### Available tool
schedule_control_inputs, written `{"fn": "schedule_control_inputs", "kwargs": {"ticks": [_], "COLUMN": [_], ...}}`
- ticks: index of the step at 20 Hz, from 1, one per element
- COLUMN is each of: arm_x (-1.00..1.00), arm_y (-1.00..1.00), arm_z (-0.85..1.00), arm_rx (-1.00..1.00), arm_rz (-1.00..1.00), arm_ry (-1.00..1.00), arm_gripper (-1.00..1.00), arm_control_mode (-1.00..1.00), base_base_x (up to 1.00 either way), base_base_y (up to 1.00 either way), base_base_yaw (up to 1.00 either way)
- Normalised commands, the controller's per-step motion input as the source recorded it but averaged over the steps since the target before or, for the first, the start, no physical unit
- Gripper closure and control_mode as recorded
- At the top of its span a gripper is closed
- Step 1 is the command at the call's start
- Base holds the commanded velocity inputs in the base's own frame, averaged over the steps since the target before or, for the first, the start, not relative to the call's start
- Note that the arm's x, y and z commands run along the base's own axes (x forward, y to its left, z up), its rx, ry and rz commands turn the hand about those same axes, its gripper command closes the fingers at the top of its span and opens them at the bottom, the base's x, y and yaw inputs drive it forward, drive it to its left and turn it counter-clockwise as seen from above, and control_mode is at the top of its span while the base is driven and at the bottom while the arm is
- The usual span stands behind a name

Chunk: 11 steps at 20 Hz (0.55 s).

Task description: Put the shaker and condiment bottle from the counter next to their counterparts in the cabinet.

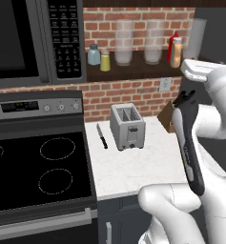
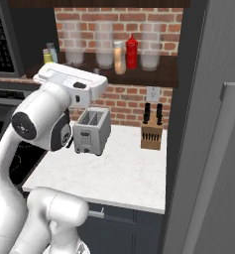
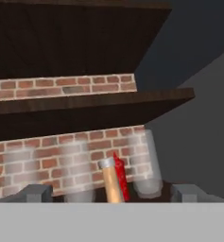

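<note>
**A:** Right up close, the white arm (image 2: 39, 119) fills the foreground, bent over the counter (image 1: 133, 171), with its hand lifted toward the cabinet (image 2: 163, 77).

**B:** And the gripper (image 3: 111, 193)?

**A:** From the hand view the two grey fingertips (image 3: 33, 193) sit wide apart with nothing between them, so the hand is spread and holds nothing.

**B:** What is around the toaster (image 1: 127, 127)?

**A:** It stands near the middle of the counter, slots up. Just left of it lies a black-handled knife (image 1: 102, 136), and beyond that the black cooktop (image 1: 38, 171). Right of the toaster, by the wall, is a wooden knife block (image 2: 151, 130), with a wall outlet (image 2: 152, 93) above. The microwave (image 1: 33, 38) hangs up and to the toaster's left, and a tall grey refrigerator (image 2: 208, 149) walls off the far right.

**B:** And the task items?

**A:** Both are on the shelf above the toaster. The shaker (image 1: 105, 61), yellow-green with a light grey cap, stands up and left of the toaster, just beside the pale blue-grey shaker (image 1: 93, 54). The condiment bottle (image 2: 119, 57), orange-tan with a pale cap, stands up and right, close against the red squeeze bottle (image 2: 132, 51).

**B:** Anything crowding them?

**A:** Three frosted clear jars (image 2: 104, 44) line the shelf; two stand between the two pairs, another beyond the red bottle.
</note>
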Motion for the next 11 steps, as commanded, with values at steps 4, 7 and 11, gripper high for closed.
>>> {"fn": "schedule_control_inputs", "kwargs": {"ticks": [4, 7, 11], "arm_x": [-1.00, -1.00, -1.00], "arm_y": [0.39, 0.34, 0.33], "arm_z": [0.12, 0.05, 0.00], "arm_rx": [0.00, 0.00, 0.00], "arm_rz": [-0.07, -0.08, -0.08], "arm_ry": [-0.05, -0.04, -0.01], "arm_gripper": [-1.00, -1.00, -1.00], "arm_control_mode": [-1.00, -1.00, -1.00], "base_base_x": [0.00, 0.00, 0.00], "base_base_y": [0.00, 0.00, 0.00], "base_base_yaw": [0.00, 0.00, 0.00]}}
